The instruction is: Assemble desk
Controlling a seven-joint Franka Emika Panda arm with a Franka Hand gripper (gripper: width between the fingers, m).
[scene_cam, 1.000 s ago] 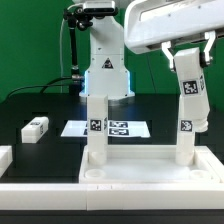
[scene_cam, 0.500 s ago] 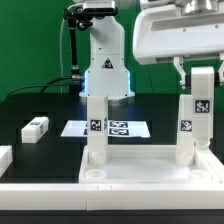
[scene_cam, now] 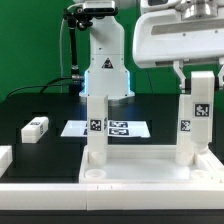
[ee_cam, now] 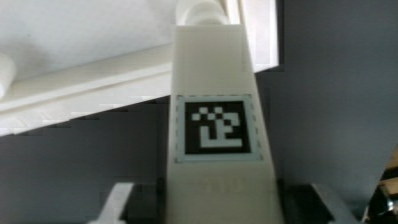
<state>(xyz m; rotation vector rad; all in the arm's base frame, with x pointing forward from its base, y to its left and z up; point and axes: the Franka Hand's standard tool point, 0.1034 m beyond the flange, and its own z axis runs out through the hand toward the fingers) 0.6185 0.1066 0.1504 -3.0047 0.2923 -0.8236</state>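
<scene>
What changed: a moment ago the held leg (scene_cam: 204, 92) leaned over; now it stands straight up and has moved a little to the exterior view's right
Gripper: the gripper (scene_cam: 198, 70) is partly closed, with a finger on each side of the held leg (ee_cam: 217, 90), and it seems to hold it near the top
Where the leg is: over the far right end of the tabletop (scene_cam: 135, 172), just beside the right standing leg (scene_cam: 187, 135)
Lower end: the bottom of the held leg is just to the right of the right standing leg, a little above the tabletop and not touching it
Other parts: the left standing leg (scene_cam: 97, 130) is up on the tabletop; a loose leg (scene_cam: 35, 127) lies on the black table, near the marker board (scene_cam: 128, 129)
What it means: I think the leg is now lined up to go down into a corner hole
Next: likely lower it straight, then twist or push it in
</scene>
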